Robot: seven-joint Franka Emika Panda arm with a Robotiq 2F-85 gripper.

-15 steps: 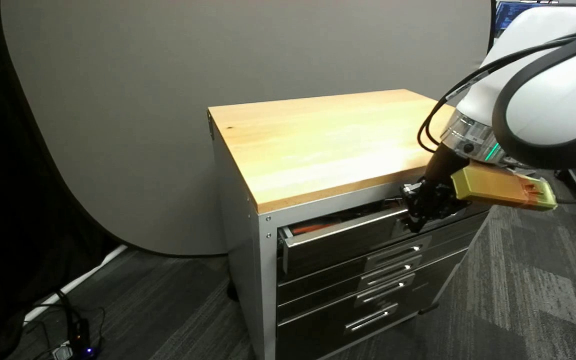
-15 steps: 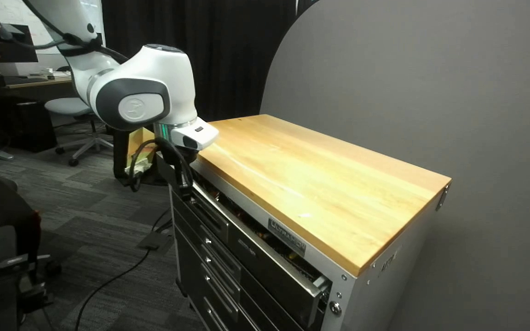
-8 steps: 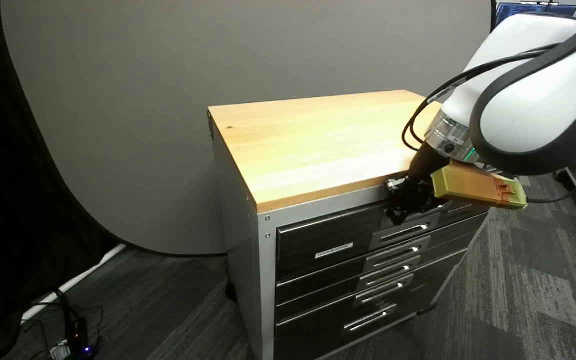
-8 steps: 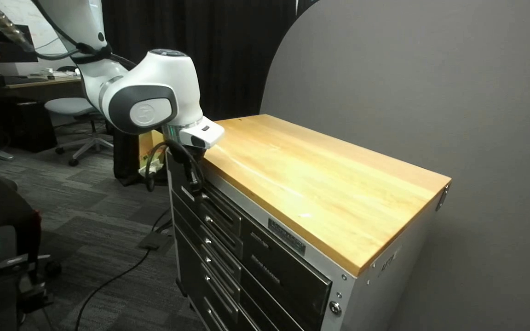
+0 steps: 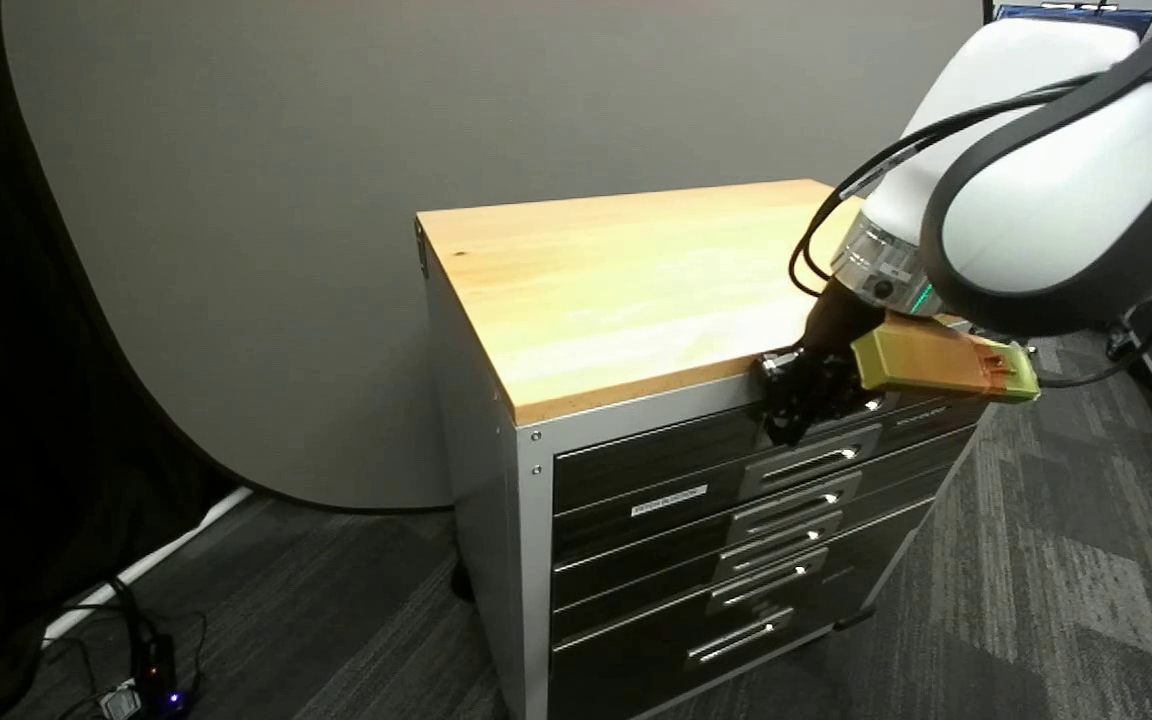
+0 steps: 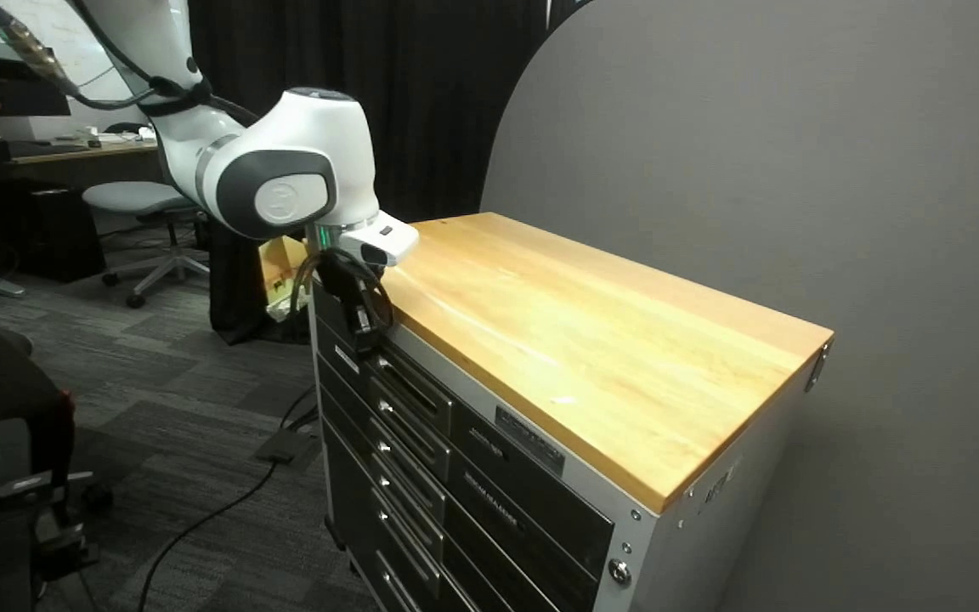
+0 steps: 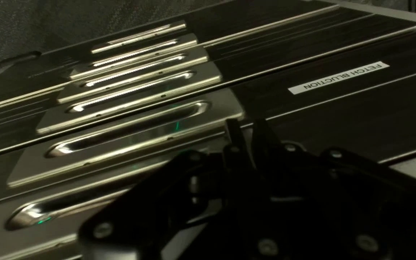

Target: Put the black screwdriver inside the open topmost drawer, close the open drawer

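The topmost drawer (image 5: 656, 462) sits flush in the cabinet; its dark front also shows in an exterior view (image 6: 540, 493) and in the wrist view (image 7: 356, 126). Its silver bar handle (image 7: 38, 213) shows at the lower left of the wrist view. My gripper (image 5: 786, 430) is just at the front of this drawer, below the tabletop edge; it also shows in an exterior view (image 6: 364, 344). In the wrist view its fingertips (image 7: 246, 121) are drawn together with only a narrow gap and nothing seen between them. I cannot tell whether they touch the drawer front. The black screwdriver is out of view.
The wooden cabinet top (image 5: 636, 270) overhangs just above the gripper. Lower drawers (image 5: 676, 590) with bar handles are below, shut. A white label (image 7: 338, 77) is on the second drawer. A cable (image 6: 200, 527) lies on the floor. A grey backdrop (image 5: 286, 200) stands behind.
A second ago the topmost drawer stood partly open with tools visible in it; half a second later it was shut. My gripper moved in toward the cabinet, then slightly upward.
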